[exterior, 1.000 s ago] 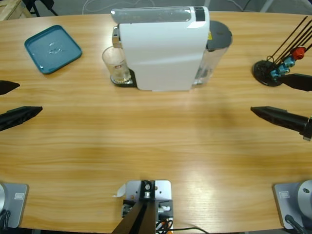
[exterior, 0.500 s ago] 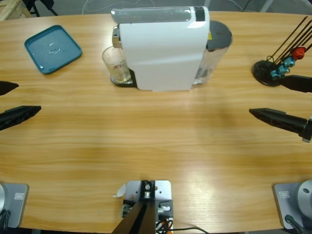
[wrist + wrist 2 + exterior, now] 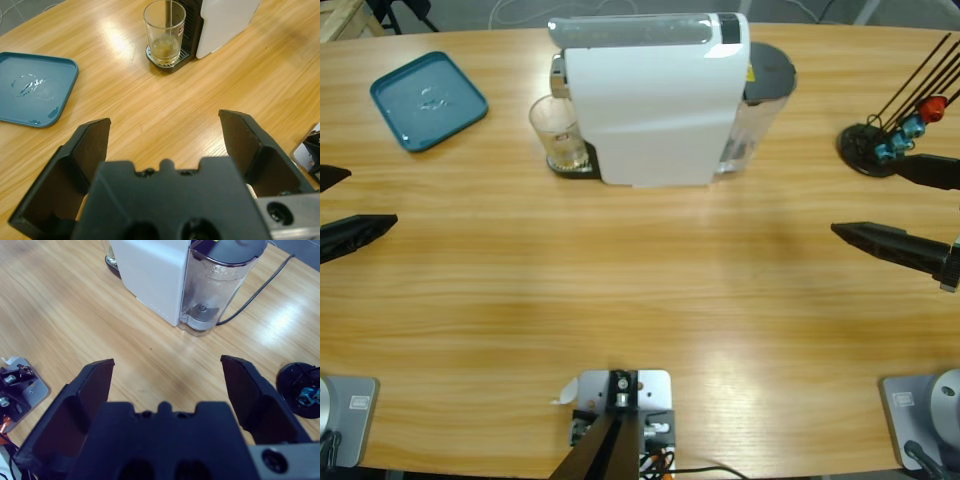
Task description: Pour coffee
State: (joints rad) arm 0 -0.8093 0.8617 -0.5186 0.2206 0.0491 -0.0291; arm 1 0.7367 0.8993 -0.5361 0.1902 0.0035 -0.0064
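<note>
A small clear glass (image 3: 558,133) stands on the drip grate of the white coffee machine (image 3: 655,100). A shallow pool of amber coffee (image 3: 164,47) lies in its bottom, and a thin stream falls into the glass (image 3: 164,30) from the spout. My left gripper (image 3: 370,198) hovers open at the table's left edge, well short of the glass, with nothing between its jaws (image 3: 165,122). Far off at the right edge, my right gripper (image 3: 866,195) is also open and empty (image 3: 167,365), facing the machine's (image 3: 150,275) clear water tank (image 3: 212,290).
A teal square tray (image 3: 428,100) with a few water drops lies at the back left (image 3: 32,90). A black round stand (image 3: 868,148) holding thin rods with coloured clips sits at the back right (image 3: 302,395). A black cable runs behind the machine.
My left gripper has drawn back slightly toward the left edge. The right gripper has shifted only a touch to the left.
</note>
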